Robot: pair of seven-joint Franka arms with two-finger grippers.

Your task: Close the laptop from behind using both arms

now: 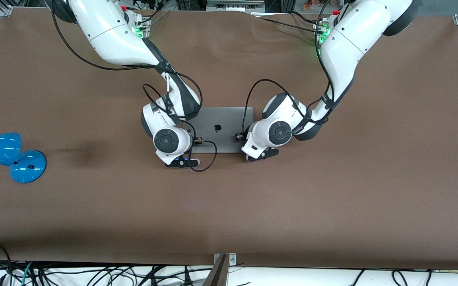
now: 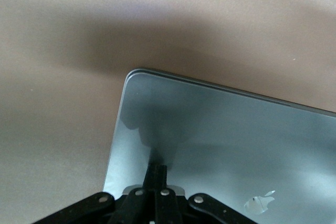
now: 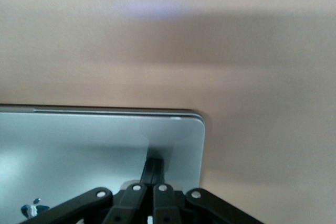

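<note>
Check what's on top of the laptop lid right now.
Both grippers rest on the laptop lid: left gripper and right gripper, each near an end. Lid looks shut flat; keyboard and screen are covered. Nothing else on it.

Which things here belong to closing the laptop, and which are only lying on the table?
Belong to the job:
- laptop, lid down flat
- left hand, fingers together on the lid
- right hand, fingers together on the lid

Lying about:
- blue desk lamp, tipped over at the right arm's end of the table
</note>
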